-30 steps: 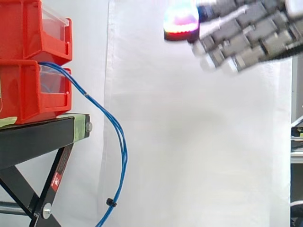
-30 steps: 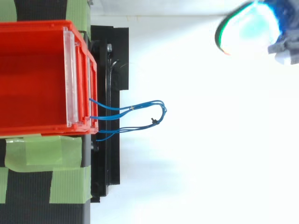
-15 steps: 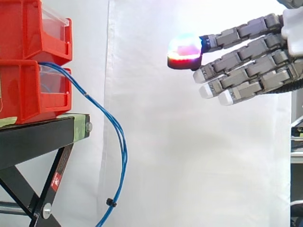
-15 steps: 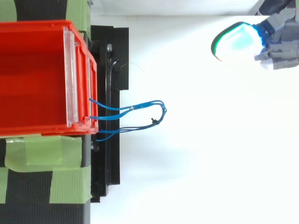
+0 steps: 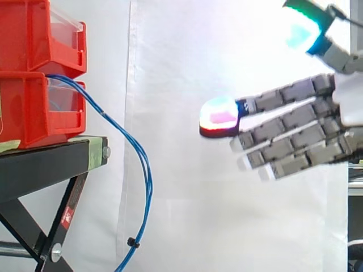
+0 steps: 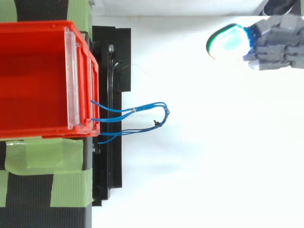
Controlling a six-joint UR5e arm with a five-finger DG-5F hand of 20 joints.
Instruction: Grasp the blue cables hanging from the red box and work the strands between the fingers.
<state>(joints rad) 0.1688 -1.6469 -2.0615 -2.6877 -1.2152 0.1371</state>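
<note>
Thin blue cables (image 5: 138, 158) come out of the lower red box (image 5: 34, 110) and hang in a loop past the stand's edge, held together low down by a small black clip (image 5: 133, 242). From above, the blue cables (image 6: 142, 111) loop out to the right of the red box (image 6: 38, 78). My hand (image 5: 300, 133) is in the air to the right of the cables, well apart from them, at about the level of the stand's top. Its fingers are stretched out toward the cables, the thumb raised, nothing in them. In the top view the hand (image 6: 273, 45) is at the upper right.
Two red bins are stacked on a black stand (image 5: 51, 161) with green tape (image 6: 42, 156) on its top. A white curtain hangs behind. Open air lies between the hand and the cables.
The hand has come down from the top of the side view and shifted slightly left toward the cables. The cables have not moved.
</note>
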